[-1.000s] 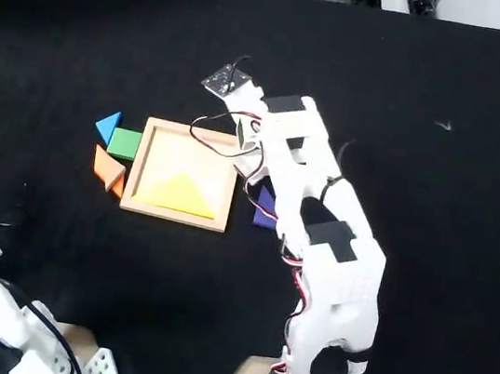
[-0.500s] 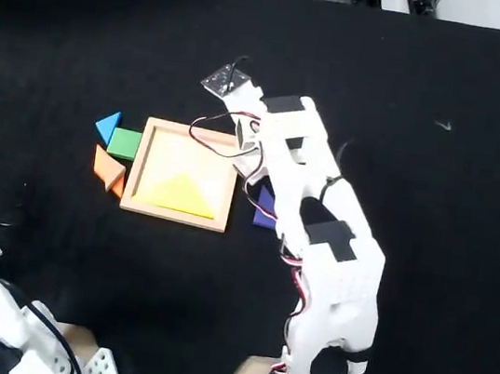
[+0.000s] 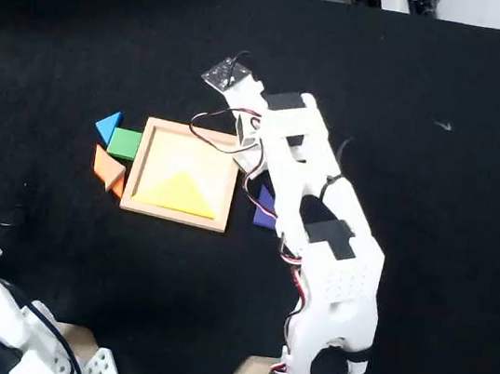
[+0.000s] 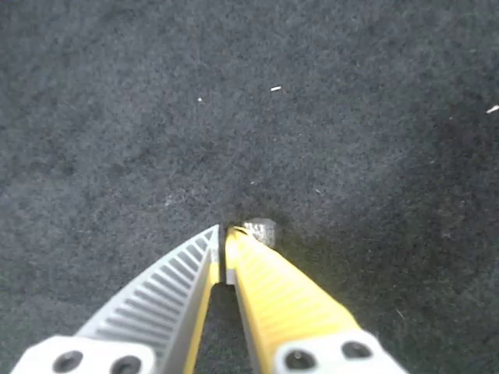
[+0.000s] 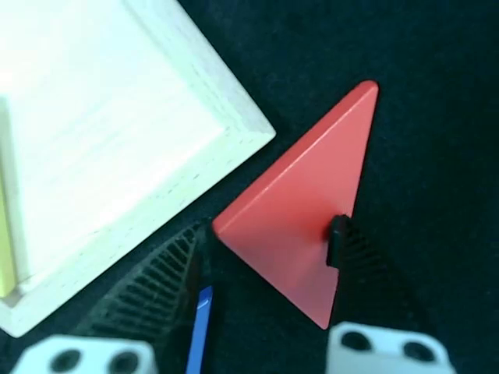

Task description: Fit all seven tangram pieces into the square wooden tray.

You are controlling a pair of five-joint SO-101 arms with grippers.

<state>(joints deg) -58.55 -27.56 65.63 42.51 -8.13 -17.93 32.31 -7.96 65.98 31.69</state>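
Just beside tray (image 5: 226, 109) rim, red triangle (image 5: 300, 202)

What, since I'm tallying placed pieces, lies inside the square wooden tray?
One yellow triangular piece lies inside the square wooden tray, against its near rim; elsewhere bare wood shows. From above, the right arm covers one far corner; the right gripper is closing around a red triangular piece just outside.
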